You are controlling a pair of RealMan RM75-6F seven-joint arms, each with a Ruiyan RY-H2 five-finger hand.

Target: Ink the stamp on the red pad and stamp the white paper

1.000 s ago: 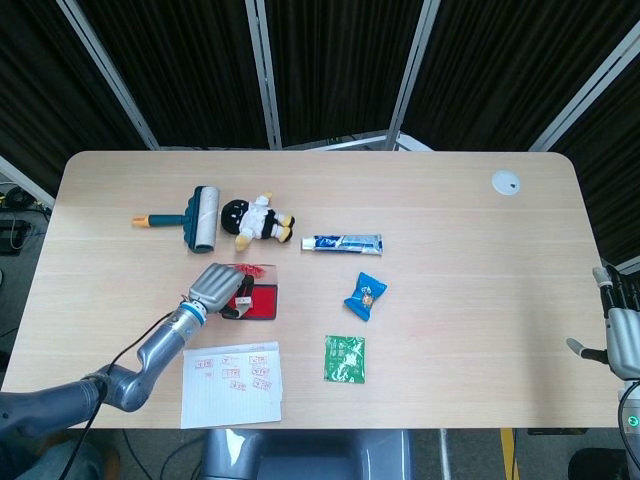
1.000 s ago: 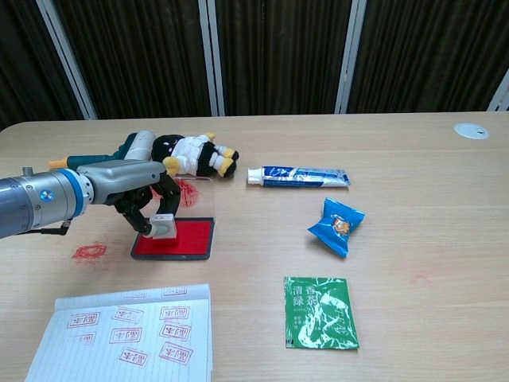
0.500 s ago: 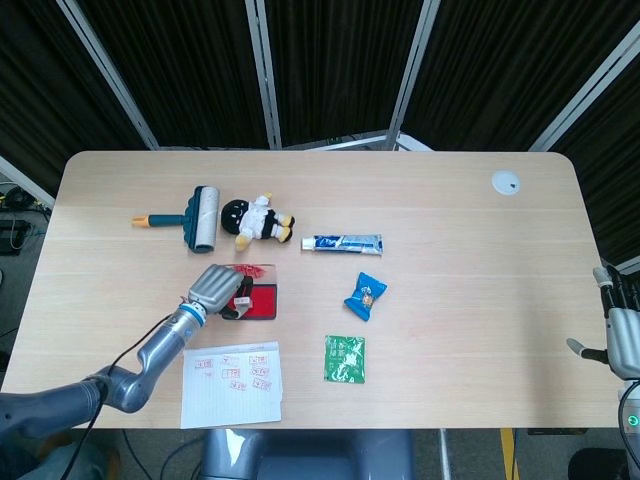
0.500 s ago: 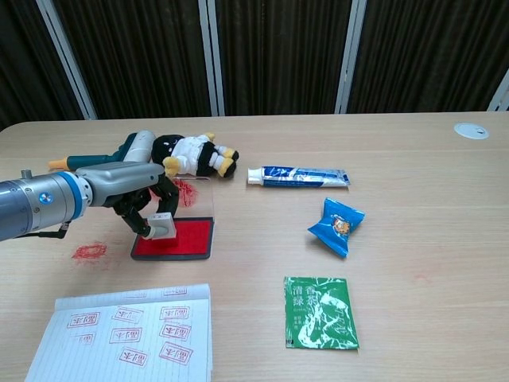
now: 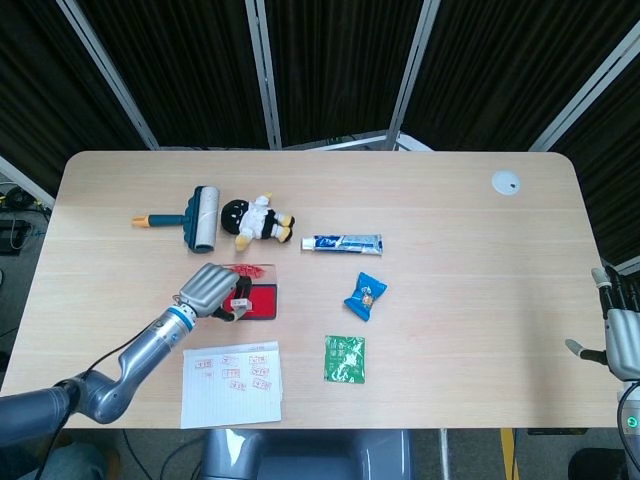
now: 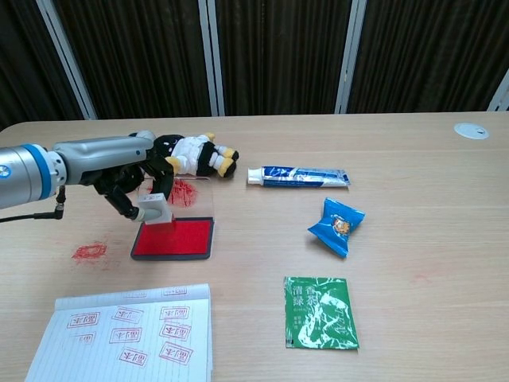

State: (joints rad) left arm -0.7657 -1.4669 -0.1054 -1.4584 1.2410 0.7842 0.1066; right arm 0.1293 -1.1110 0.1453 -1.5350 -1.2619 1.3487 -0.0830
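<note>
above the near-left corner of the red pad (image 6: 175, 238), the left hand (image 6: 127, 189) is gripping the stamp (image 6: 156, 209) clear of the ink. the white paper (image 6: 126, 335) is lying nearer the front edge. the right hand (image 5: 622, 341) is idling off the table (image 5: 480, 270); i cannot tell its grip.

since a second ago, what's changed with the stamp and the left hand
The left hand has lifted the stamp off the red ink pad, where it was pressed a second ago, and drawn it up and toward the pad's left edge; it keeps its grip. The pad, the white paper and the other items lie unmoved.
</note>
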